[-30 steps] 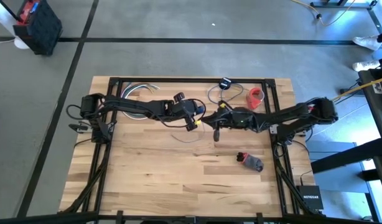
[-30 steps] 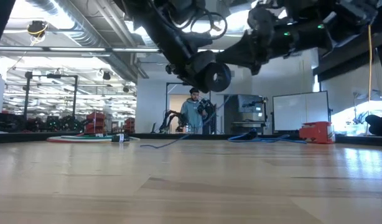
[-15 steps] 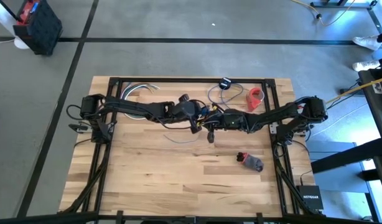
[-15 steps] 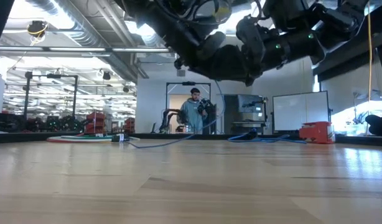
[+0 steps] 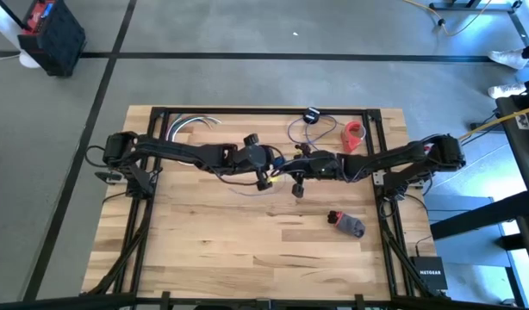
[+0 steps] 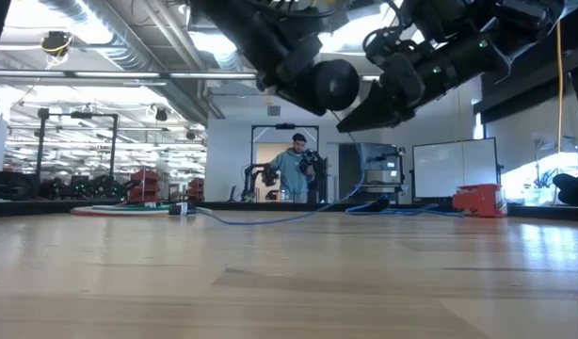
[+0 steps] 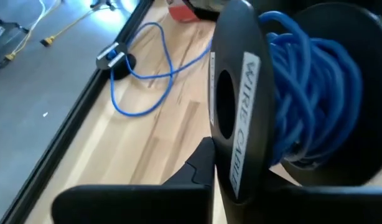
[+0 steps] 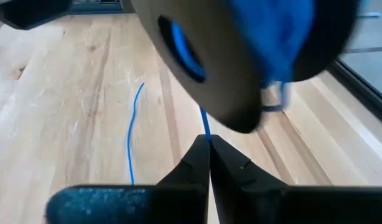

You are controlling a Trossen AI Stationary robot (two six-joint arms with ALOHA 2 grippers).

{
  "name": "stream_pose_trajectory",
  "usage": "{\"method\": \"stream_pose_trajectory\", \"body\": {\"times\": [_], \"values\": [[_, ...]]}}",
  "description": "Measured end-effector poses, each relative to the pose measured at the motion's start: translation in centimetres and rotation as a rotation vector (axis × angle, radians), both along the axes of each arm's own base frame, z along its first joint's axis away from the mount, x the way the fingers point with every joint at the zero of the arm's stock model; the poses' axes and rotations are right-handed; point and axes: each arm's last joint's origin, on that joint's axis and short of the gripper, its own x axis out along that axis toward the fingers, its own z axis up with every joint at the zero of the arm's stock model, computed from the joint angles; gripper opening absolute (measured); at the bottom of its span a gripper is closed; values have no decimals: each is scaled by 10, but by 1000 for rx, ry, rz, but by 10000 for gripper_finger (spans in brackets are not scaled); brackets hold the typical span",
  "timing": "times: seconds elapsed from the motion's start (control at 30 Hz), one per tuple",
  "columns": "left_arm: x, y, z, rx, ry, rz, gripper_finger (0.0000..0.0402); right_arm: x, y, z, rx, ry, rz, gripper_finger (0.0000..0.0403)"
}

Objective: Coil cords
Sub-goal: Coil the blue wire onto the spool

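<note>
Your left pincer (image 7: 209,168) is clamped on the black spool (image 7: 231,99), holding it above the middle of the bench (image 5: 247,241) with blue cord (image 7: 309,106) already wound on it. Your right pincer (image 8: 208,158) is closed, pinching the cord right at its tips, just beside the spool.

Over the last second the 2 arms have drawn together and then eased apart a little, and the spool still shows its flat face (image 6: 331,83) in the low view. The slack strand (image 6: 289,218) hangs lower and reaches toward the far edge. That reads as another wrap going on.

The unwound cord (image 5: 306,131) is the short loose tail below the spool, so little remains.
</note>
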Motion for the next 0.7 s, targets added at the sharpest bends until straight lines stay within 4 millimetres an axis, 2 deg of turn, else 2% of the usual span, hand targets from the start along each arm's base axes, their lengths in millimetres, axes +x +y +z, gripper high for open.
{"method": "stream_pose_trajectory", "body": {"times": [0.23,0.33,0.5,0.63,0.7], "values": [[-2,-2,-3,16,51,-16,1,-3,0,3,-5,-1,-11,20],[-4,-3,0,19,49,-15,1,-8,-1,-4,-34,73,-32,54],[-4,-3,-2,15,64,-14,1,-21,-1,12,-46,147,-62,124],[-4,-2,-1,14,53,-11,1,-31,3,19,78,177,-9,160],[-3,-2,-1,13,52,-10,1,-32,5,11,124,157,35,170]]}}
